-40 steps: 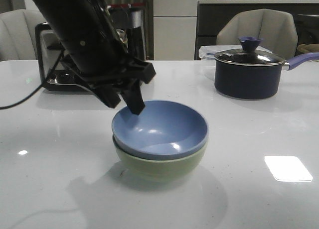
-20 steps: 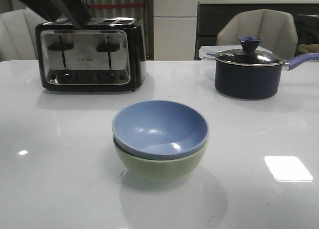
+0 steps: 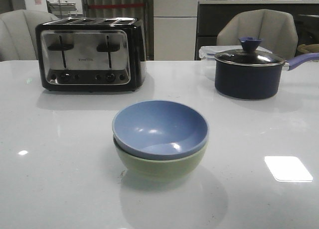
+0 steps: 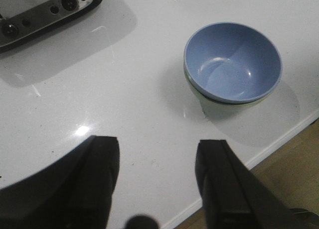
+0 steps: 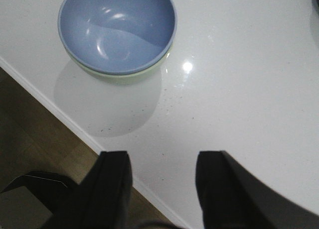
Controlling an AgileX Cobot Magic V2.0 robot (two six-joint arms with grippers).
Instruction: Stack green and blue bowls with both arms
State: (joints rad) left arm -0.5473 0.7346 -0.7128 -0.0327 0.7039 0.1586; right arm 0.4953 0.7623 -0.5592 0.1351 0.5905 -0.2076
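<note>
The front view shows the blue bowl (image 3: pixel 159 128) nested in the green bowl (image 3: pixel 160 164) on the surface (image 3: pixel 60 154), no arms. Only the wrist views show the left gripper (image 4: pixel 158 181) and right gripper (image 5: pixel 160 186), jaws released, empty.

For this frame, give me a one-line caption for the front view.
Blue bowl nested in green bowl on the white table, toaster and lidded saucepan behind; no arms in view.
</note>
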